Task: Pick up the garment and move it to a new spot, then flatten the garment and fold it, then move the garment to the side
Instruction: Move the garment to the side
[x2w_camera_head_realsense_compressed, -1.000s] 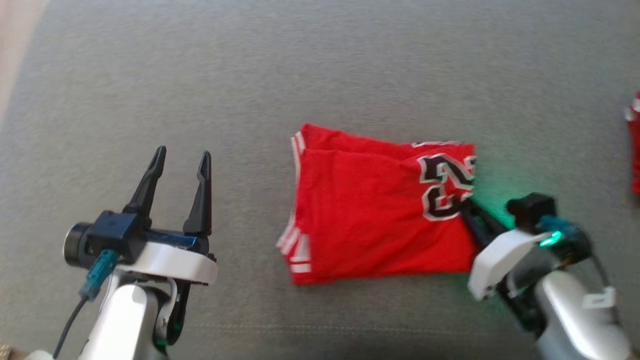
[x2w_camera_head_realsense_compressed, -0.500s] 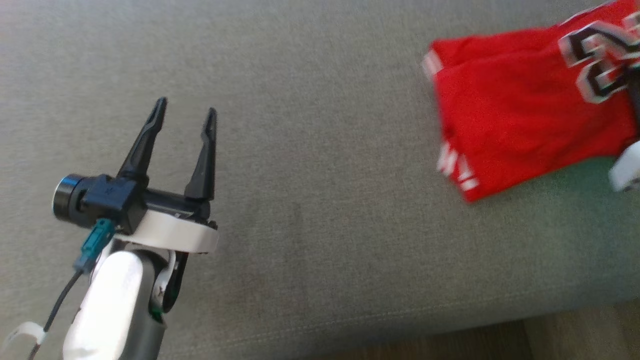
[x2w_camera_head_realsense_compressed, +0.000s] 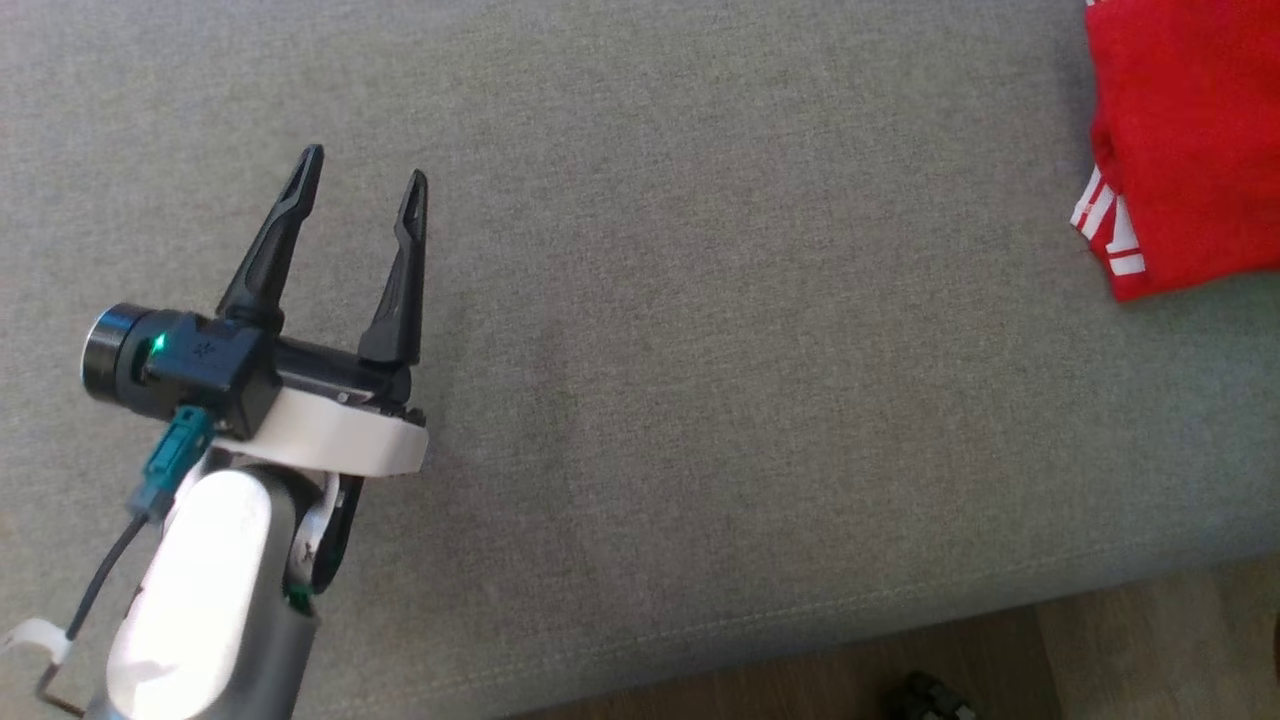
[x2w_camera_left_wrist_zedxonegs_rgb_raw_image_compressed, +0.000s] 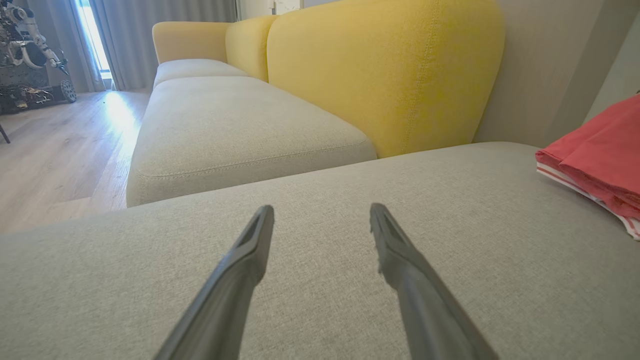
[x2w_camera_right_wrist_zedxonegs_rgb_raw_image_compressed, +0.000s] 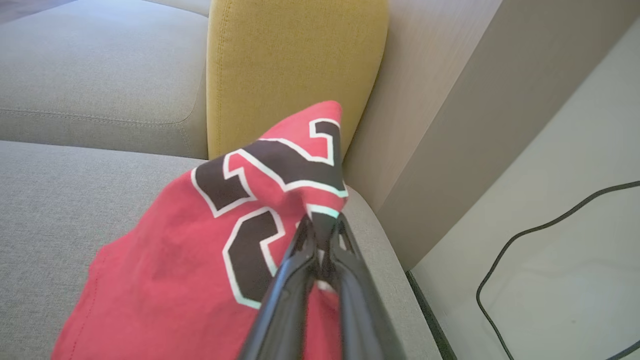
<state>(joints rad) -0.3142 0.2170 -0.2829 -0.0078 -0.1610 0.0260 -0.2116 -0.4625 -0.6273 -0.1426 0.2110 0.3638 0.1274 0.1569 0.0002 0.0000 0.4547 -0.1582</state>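
Far left: my left hand (x2w_camera_head_realsense_compressed: 365, 163) hangs just above the grey sofa seat (x2w_camera_head_realsense_compressed: 720, 360), fingers spread as wide as they go, nothing btwn them. I judge it's parked there on purpose: clear of the cloth, so it can't snag a layer while the other arm does the carrying. Its own camera looks along the seat twd the yellow backrest (x2w_camera_left_wrist_zedxonegs_rgb_raw_image_compressed: 380, 75). There's bare cushion under the fingers, w/ a red edge off at the right.

Middle: plain grey fabric. The front seam runs along the bottom, wood floor (x2w_camera_head_realsense_compressed: 1150, 650) below it.

Right: the garment (x2w_camera_head_realsense_compressed: 1190, 120), a red jersey w/ white stripes at the hem, folded into a flat packet, sits at the top right of the head view, well apart from my left hand. Part of it runs out of frame.

Right wrist view: my right hand (x2w_camera_right_wrist_zedxonegs_rgb_raw_image_compressed: 325, 220) is closed tight on the jersey's edge, right by the black-and-white number. That edge is pulled up into a peak and the rest slopes down to the seat. Pinching one edge should let the whole packet follow as one piece, prob. w/o the folds opening. It's near the seat's end, by the backrest. A black cable (x2w_camera_right_wrist_zedxonegs_rgb_raw_image_compressed: 530, 235) hangs against the pale wall beyond. Looks like the last step, moving it aside; not yet let go.
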